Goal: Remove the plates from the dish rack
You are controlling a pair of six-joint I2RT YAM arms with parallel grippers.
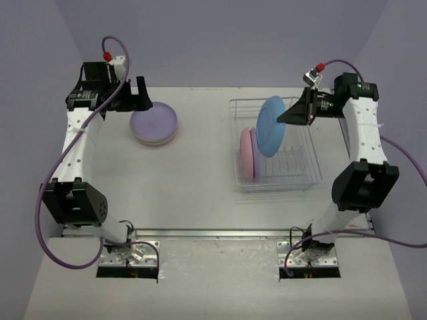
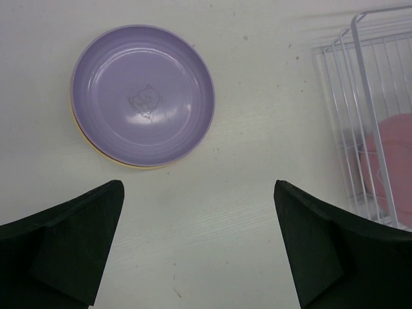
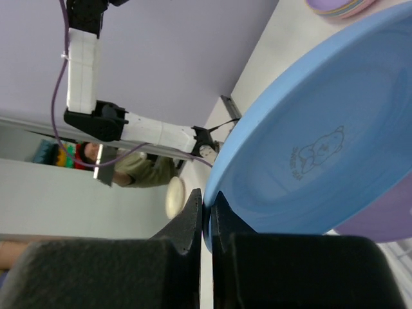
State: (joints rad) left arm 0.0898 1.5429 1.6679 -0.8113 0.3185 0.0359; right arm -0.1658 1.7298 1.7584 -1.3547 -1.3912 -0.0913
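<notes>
Gripping the blue plate (image 1: 270, 127) by its rim: right end effector (image 3: 206, 199) is clenched on the plate edge, fingers pinched tight with the rim between them. Plate is tilted nearly upright, raised over the far-left part of the dish rack (image 1: 277, 189), printed inner face toward the right wrist camera.

A pink and a lilac plate stand on edge in the dividers along the rack's left side, just beside and lower than the blue one.

Left end effector (image 2: 196, 193) is released, jaws wide apart, nothing between them. It hangs over the bare surface (image 1: 200, 167) just beside the plate stack (image 1: 154, 122), not touching it. Stack lies flat on the surface well left of the rack: lilac plate (image 2: 143, 93) on top, yellow rim (image 2: 82, 134) showing underneath.
</notes>
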